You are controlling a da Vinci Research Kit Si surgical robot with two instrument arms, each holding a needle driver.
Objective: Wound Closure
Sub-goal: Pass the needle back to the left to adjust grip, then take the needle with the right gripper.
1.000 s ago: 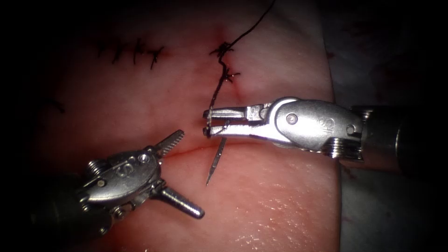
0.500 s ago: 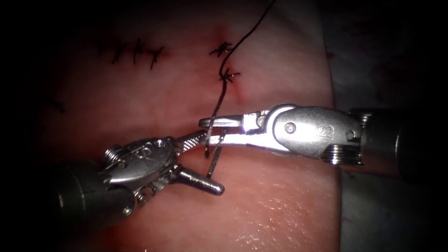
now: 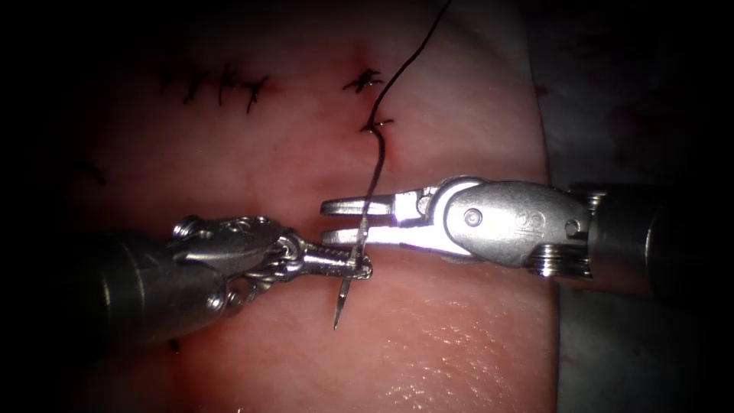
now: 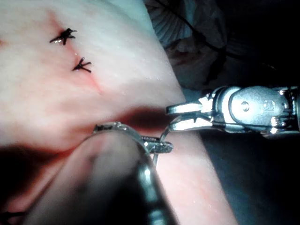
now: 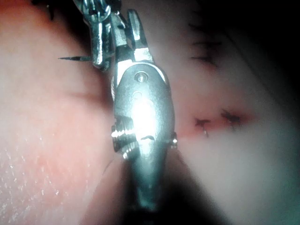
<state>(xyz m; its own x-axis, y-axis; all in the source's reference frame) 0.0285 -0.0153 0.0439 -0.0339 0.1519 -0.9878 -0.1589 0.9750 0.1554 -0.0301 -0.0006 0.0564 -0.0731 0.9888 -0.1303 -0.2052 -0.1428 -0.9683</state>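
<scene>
The left arm's steel needle driver [image 3: 348, 266] was clamped on the thin curved steel needle [image 3: 344, 291] toward its thread end, its long axis running steeply down clear of the pale pink tissue [image 3: 459, 336], while the right arm's steel needle driver [image 3: 340, 220] stood parted just above, the dark thread [image 3: 375, 164] passing between its jaws.

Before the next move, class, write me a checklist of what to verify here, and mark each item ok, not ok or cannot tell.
1. Left tool has its jaws shut on the needle, toward the thread end: ok.
2. Right tool has let go, jaws open around the needle, holding nothing: ok.
3. Needle out of the tissue, point bare: ok.
4. Thread runs unbroken from the needle up past the stitches: ok.
5. Thread free of the right tool's jaws: cannot tell.
</scene>
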